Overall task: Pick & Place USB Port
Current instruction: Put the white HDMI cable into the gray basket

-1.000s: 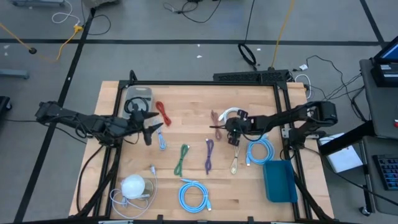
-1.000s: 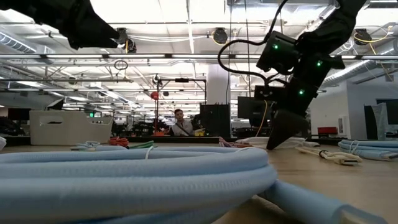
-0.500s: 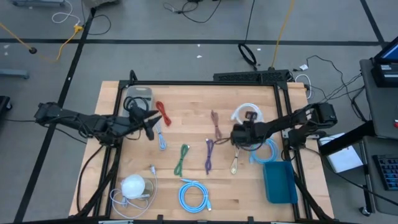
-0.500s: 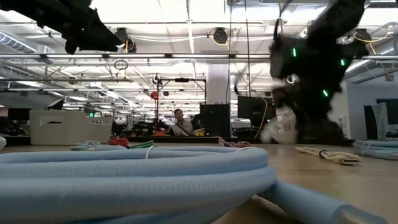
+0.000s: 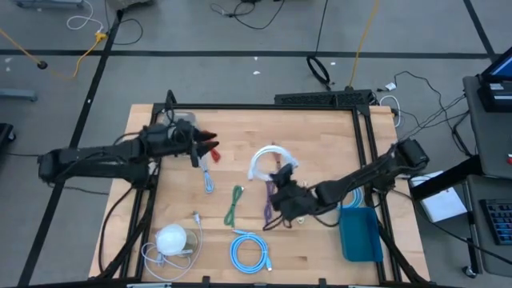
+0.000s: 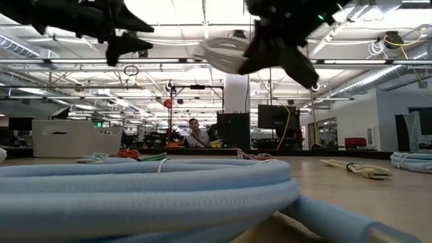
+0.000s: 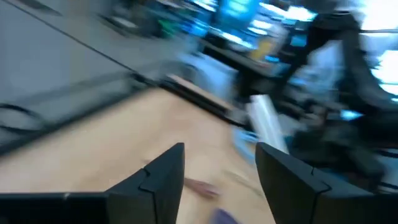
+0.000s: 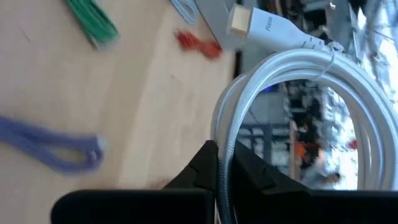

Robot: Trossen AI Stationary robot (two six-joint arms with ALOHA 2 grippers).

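Note:
A white coiled USB cable (image 5: 267, 162) with a white plug (image 8: 240, 21) hangs in the air over the table's middle. My right gripper (image 5: 285, 194) is shut on it. In the low view the coil (image 6: 221, 53) floats high above the wood with that gripper (image 6: 278, 32) beside it. My left gripper (image 5: 204, 149) is open at the far left, beside a red cable (image 5: 210, 144). Nothing shows between its fingers (image 7: 163, 177). My right gripper pinches the bundled strands at one side of the coil (image 8: 222, 132) between its two fingers (image 8: 198, 167). The rest of the loop stands out beyond the fingertips. The coil is lifted clear of the table and keeps its round shape.
On the wood lie a green cable (image 5: 234, 205), a purple cable (image 5: 269, 202), a short blue cable (image 5: 208, 182), a light blue coil (image 5: 250, 250) and a white round thing (image 5: 172, 238). A blue bin (image 5: 360, 233) stands near the right edge, and a grey object (image 5: 181, 122) at the far left.
My right gripper has taken the white coil off the table. It has carried the coil up and toward the near left, rolling its wrist. My left gripper has swung toward the table's far edge, over to the red cable.

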